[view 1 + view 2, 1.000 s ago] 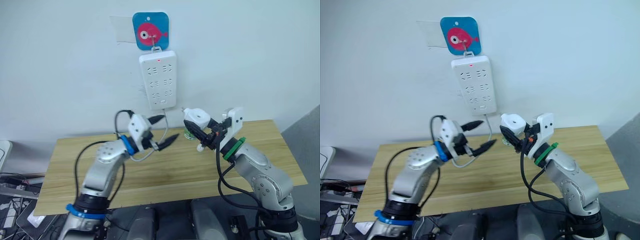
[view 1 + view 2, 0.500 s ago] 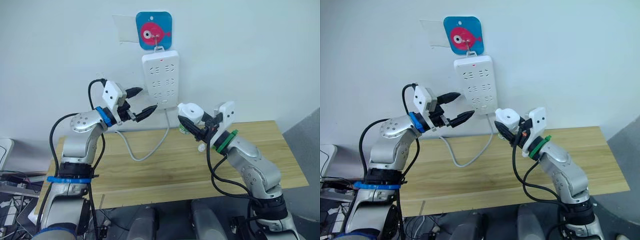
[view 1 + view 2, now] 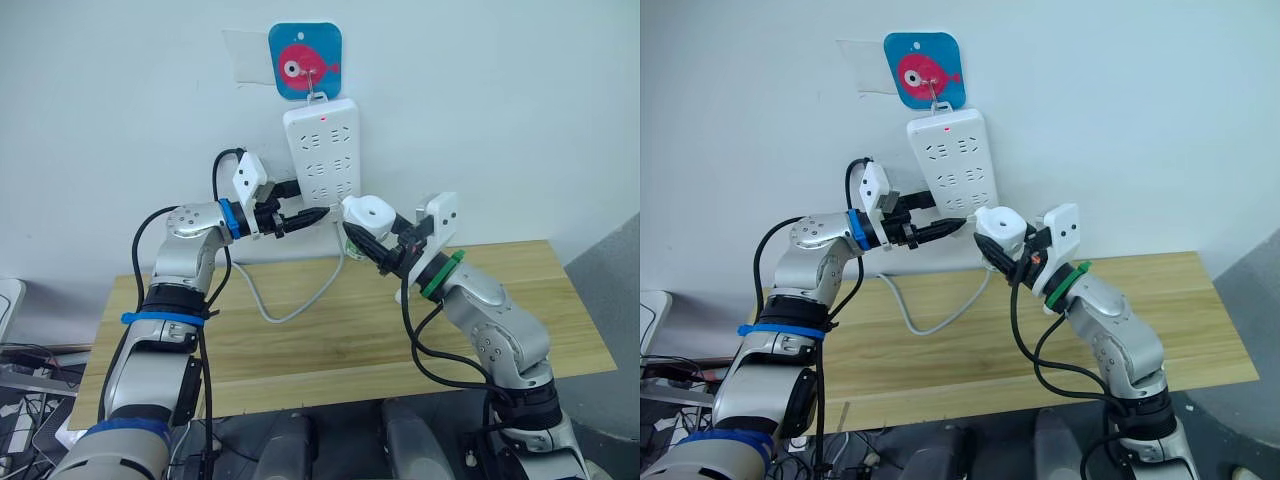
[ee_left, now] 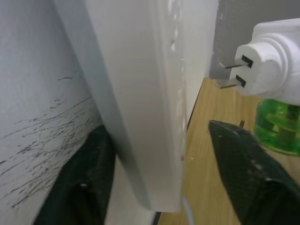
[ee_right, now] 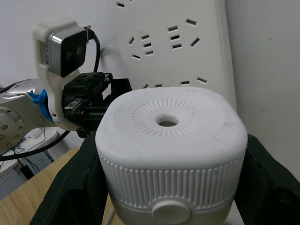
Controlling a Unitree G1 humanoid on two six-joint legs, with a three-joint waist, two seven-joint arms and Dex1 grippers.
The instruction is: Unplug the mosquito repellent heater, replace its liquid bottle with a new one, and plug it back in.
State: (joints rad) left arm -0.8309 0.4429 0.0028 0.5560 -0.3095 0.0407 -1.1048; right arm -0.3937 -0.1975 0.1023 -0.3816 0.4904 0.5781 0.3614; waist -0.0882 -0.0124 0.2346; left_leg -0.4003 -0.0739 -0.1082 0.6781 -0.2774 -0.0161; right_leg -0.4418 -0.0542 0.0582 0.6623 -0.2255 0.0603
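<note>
Below the power strip (image 3: 322,156), right jaws (image 3: 374,240) clamp the heater (image 3: 366,215); left jaws (image 3: 298,203) straddle the strip's lower edge (parted)

Both arms raised; left end effector (image 3: 300,205) spread (right (image 3: 378,243) clamped).

A light wooden table (image 3: 560,330) stands against the white wall, its grain running along its length; a white cable (image 3: 300,305) drops from above the far edge, loops onto the surface near the middle of that edge and curves back toward the far left; little else of the top's contents can be made out.
</note>
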